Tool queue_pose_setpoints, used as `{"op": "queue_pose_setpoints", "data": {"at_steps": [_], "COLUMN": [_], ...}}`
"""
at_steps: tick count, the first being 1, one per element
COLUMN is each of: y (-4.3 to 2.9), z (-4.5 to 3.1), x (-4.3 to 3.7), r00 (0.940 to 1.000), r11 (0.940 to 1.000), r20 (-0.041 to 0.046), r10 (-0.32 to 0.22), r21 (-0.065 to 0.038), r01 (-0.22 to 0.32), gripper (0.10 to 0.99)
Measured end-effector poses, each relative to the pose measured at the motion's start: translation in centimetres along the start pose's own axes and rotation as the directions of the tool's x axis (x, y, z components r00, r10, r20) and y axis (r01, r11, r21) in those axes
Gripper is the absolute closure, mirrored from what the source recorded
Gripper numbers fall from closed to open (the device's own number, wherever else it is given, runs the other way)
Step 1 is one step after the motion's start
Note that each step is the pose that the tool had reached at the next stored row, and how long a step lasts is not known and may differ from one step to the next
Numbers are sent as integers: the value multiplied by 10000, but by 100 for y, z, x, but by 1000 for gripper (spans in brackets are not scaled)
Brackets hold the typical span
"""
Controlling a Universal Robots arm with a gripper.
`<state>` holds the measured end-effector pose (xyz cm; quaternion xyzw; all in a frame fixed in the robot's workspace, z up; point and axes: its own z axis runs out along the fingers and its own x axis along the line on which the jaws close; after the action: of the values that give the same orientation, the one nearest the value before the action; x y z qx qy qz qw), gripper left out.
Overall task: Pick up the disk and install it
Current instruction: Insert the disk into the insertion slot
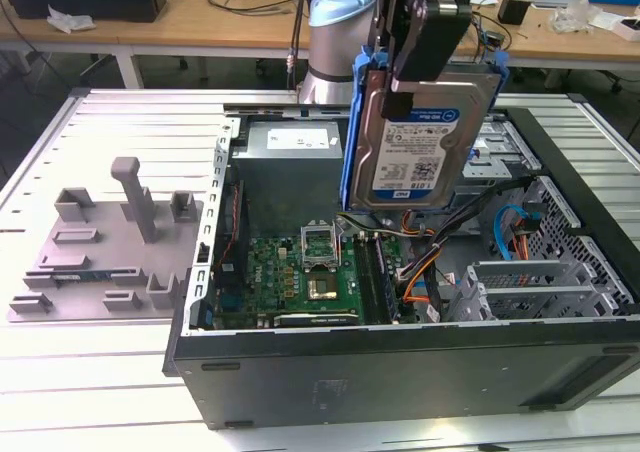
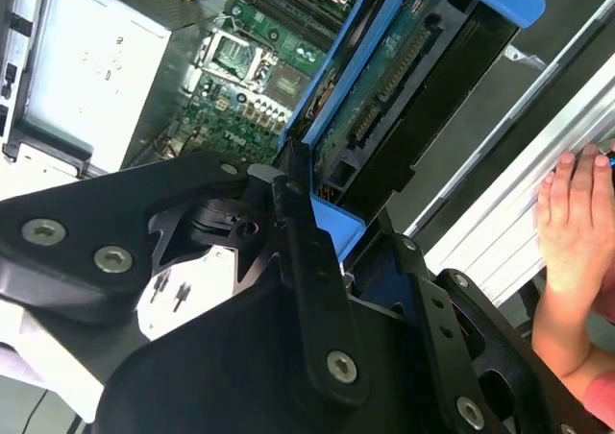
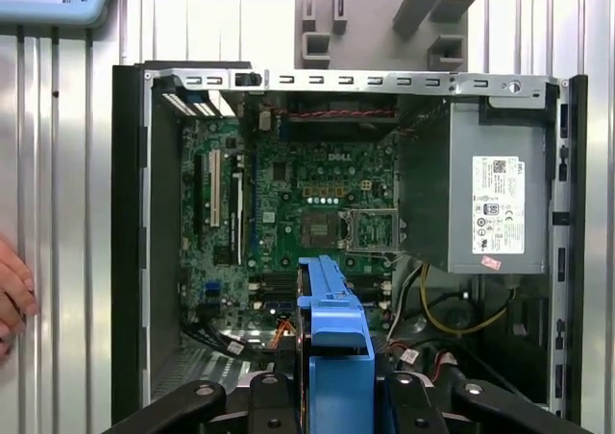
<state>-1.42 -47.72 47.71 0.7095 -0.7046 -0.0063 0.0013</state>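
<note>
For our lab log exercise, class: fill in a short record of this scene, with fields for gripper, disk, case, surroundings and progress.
gripper: shut on the disk, at its upper end
disk position: upright, label toward the exterior camera, above the open computer case
inside case: motherboard, power supply
exterior view's left: grey fixture plate on the table
person: hand on the table beside the case
progress: disk held aloft, not yet installed

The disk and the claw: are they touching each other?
Touching. In the exterior view the claw clamps the top edge of the disk, which hangs upright over the open computer case.
</note>
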Motion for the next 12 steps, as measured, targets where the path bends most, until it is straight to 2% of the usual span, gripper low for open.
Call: {"op": "queue_pose_setpoints", "data": {"at_steps": [2, 12], "y": [-49, -152], "z": [1, 11], "x": [50, 229], "r00": [10000, 9998], "r11": [10000, 10000], "r20": [16, 186], "r10": [-1, 15], "r21": [0, 1], "r01": [1, -15], "gripper": [718, 718]}}
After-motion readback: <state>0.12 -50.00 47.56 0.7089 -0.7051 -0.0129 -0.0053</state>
